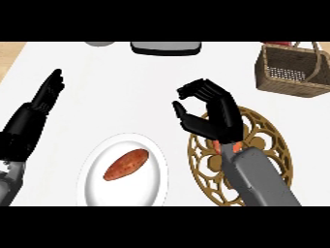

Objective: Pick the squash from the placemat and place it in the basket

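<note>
The squash shows only as orange bits on either side of my right wrist, lying on the round brown lattice placemat; most of it is hidden by the wrist. My right hand hovers over the placemat's upper left part, fingers half bent with a wide gap to the thumb and nothing between them. The woven basket with a handle stands at the upper right, apart from the hand. At the left edge my left hand rests open, fingers straight and pointing up.
A white plate with a reddish sweet potato lies left of the placemat. A dark grey flat object and a grey item sit at the far edge. Wooden floor shows past the counter's left edge.
</note>
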Tool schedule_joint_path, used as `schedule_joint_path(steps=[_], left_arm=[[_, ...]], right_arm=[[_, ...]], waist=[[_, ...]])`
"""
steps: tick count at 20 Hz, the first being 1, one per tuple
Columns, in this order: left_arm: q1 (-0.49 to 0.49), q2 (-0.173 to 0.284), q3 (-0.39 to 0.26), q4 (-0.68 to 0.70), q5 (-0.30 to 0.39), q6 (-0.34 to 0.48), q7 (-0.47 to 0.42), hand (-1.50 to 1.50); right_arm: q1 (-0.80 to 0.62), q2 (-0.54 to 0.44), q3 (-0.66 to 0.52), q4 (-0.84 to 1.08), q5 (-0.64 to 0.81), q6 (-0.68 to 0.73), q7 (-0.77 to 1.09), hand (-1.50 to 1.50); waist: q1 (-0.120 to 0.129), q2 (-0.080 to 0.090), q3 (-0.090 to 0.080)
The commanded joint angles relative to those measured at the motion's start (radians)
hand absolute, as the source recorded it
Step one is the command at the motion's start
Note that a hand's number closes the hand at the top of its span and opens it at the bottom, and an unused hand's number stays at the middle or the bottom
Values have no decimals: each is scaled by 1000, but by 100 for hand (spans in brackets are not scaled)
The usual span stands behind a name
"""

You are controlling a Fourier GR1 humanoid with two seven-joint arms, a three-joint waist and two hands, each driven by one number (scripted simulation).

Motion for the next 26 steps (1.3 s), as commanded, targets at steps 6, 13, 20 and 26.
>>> schedule_joint_path(steps=[6, 13, 20, 26], left_arm=[[17, -3, -3, 31, -48, 8, -45, 0], [4, 9, 26, 48, -34, 4, -25, 0], [3, 21, 53, 65, -32, -4, -46, 0], [40, -11, 47, 78, -54, -11, -97, 0]], right_arm=[[-291, -71, 177, 121, 389, -464, 330, -150], [-459, -321, 365, 241, 519, -90, 741, -150], [-630, -403, 412, 144, 333, 460, 1022, -150], [-683, -448, 325, 82, 155, 705, 1216, -150]], waist=[[-31, -25, -14], [-49, -36, -18], [-50, -27, -9], [-42, -10, -5]])
